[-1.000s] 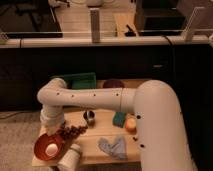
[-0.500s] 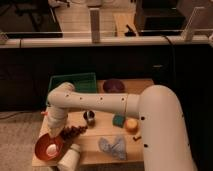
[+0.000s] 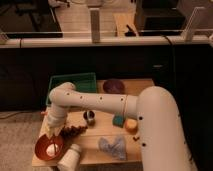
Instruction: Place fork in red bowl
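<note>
The red bowl (image 3: pixel 44 148) sits at the front left corner of the wooden table (image 3: pixel 100 132), with a small pale object (image 3: pixel 52 149) inside it. My gripper (image 3: pixel 52 131) is at the end of the white arm (image 3: pixel 95 102), pointing down just above the bowl's far rim. A pale yellowish piece (image 3: pixel 48 128) shows at the gripper; I cannot tell whether it is the fork. No fork shows clearly elsewhere.
A white cup (image 3: pixel 69 158) lies right of the red bowl. Dark red grapes (image 3: pixel 74 131), a dark round object (image 3: pixel 90 117), a flat teal square (image 3: pixel 118 120), an orange fruit (image 3: pixel 131 125) and a grey-blue cloth (image 3: pixel 114 146) lie nearby. A green tray (image 3: pixel 72 81) and purple bowl (image 3: pixel 114 86) stand behind.
The arm has hardly moved, with the gripper still just above the red bowl's rim. The objects on the table have not moved.
</note>
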You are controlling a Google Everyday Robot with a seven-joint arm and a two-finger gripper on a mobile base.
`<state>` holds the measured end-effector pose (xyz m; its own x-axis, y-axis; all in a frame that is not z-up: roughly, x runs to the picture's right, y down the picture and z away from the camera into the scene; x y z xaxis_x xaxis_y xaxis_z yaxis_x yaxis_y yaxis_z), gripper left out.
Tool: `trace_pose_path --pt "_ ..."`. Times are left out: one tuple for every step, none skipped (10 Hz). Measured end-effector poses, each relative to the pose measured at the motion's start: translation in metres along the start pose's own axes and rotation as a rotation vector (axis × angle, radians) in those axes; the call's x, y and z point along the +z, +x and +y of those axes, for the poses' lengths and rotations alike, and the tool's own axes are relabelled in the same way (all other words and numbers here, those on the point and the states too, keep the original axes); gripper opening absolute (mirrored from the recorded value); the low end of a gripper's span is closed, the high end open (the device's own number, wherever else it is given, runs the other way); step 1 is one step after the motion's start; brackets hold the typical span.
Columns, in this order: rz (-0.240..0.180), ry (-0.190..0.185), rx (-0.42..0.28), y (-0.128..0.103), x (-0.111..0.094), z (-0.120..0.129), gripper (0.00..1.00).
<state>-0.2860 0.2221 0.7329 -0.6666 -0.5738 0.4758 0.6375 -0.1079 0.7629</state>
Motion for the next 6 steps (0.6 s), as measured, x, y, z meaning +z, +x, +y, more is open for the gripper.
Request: trace_pose_path --pt "-0.007 0.007 -0.016 0.002 0.001 -0.005 0.80" --pt "-0.008 0.012 -0.027 0.004 0.000 -0.008 0.80" --pt "-0.009 0.014 -0.040 0.006 -0.002 -0.013 0.80" --pt "-0.005 0.014 -0.058 0.008 -0.005 -0.018 0.80" --pt "0.004 0.008 -0.081 0.010 -0.010 -0.025 0.80" --pt "0.010 0.005 -0.098 0.012 -0.013 -0.030 0.80"
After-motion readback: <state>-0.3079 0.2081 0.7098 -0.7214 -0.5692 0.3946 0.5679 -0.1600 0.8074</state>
